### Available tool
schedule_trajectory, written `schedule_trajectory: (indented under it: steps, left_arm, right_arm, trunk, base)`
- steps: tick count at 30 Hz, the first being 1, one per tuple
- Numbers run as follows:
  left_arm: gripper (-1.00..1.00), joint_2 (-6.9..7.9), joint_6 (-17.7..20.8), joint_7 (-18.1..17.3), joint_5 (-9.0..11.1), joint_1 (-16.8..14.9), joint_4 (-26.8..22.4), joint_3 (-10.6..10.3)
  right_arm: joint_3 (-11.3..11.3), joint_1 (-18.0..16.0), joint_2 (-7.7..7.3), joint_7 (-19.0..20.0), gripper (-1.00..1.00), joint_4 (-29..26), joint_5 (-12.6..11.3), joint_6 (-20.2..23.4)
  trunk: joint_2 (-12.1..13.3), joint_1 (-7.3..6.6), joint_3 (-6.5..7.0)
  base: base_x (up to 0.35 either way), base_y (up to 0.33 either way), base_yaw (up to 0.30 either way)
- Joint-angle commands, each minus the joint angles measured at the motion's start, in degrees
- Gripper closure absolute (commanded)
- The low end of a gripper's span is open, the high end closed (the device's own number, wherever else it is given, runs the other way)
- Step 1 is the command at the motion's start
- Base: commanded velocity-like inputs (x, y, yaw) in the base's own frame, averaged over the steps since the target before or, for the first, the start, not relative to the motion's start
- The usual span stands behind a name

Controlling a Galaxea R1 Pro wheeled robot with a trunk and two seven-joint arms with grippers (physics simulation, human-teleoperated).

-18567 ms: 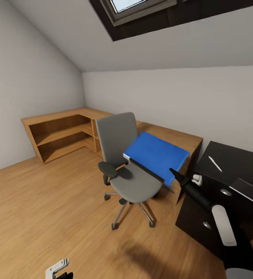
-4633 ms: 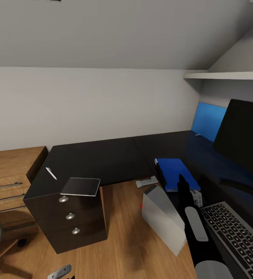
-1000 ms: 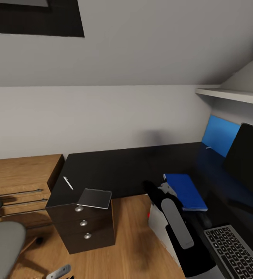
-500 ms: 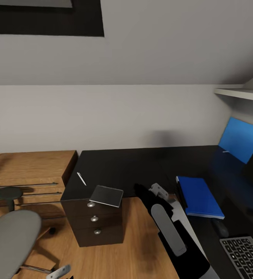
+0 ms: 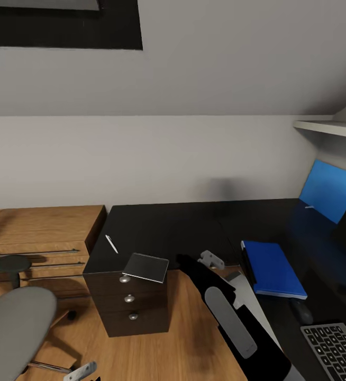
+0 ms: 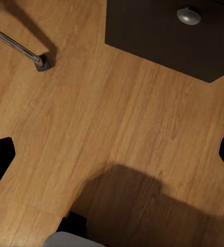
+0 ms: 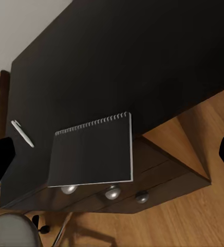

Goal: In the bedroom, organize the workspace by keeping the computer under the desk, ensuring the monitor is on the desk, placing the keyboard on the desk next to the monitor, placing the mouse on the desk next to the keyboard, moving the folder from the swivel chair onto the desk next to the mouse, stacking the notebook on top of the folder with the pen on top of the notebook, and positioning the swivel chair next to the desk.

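Wood floor (image 6: 117, 128), drawer knob (image 6: 188, 15), chair leg (image 6: 19, 47)

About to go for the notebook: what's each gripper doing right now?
Left gripper: open, empty, over bare floor.
Right gripper: open, empty, facing the notebook on the desk.

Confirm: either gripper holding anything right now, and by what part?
Nothing held. Right gripper is open, fingertips wide apart, above the notebook on the desk. Left gripper is open over bare floor.

No legible text, labels, brands, numbers or signs. Keyboard (image 5: 336, 349) key legends are too small to read; notebook (image 7: 91, 151) cover is blank.
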Motion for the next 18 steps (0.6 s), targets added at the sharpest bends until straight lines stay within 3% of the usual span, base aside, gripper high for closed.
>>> schedule_trajectory:
  steps: [1, 8, 9, 11, 18]
  left_arm:
    - [-1.00, -0.04, 0.33, 0.18, 0.51, -0.02, -0.11, 0.05]
    - [-1.00, -0.04, 0.34, 0.18, 0.51, -0.02, -0.10, 0.05]
    - [-1.00, -0.04, 0.34, 0.17, 0.53, -0.02, -0.10, 0.05]
    - [-1.00, -0.04, 0.34, 0.18, 0.57, -0.02, -0.10, 0.05]
    - [-1.00, -0.04, 0.34, 0.17, 0.56, -0.02, -0.10, 0.07]
  right_arm:
    - [0.05, -0.06, -0.02, -0.08, -1.00, -0.09, -0.20, 0.17]
    - [0.06, -0.06, -0.07, 0.42, -1.00, -0.12, -0.23, -0.01]
    - [0.06, -0.06, -0.30, 3.62, -1.00, 0.07, -0.42, -0.02]
    - [0.09, -0.06, -0.28, 3.85, -1.00, 0.18, -0.42, -0.02]
    - [0.22, -0.06, -0.03, 3.97, -1.00, 0.20, -0.24, -0.04]
  trunk:
    - [-0.05, 0.00, -0.07]
    - [-0.05, 0.00, -0.07]
    - [-0.05, 0.00, -0.07]
    - [-0.05, 0.00, -0.07]
    - [-0.05, 0.00, -0.07]
  base:
    - [0.000, 0.000, 0.000]
    - [0.000, 0.000, 0.000]
    - [0.000, 0.000, 0.000]
    - [0.000, 0.000, 0.000]
    - [0.000, 0.000, 0.251]
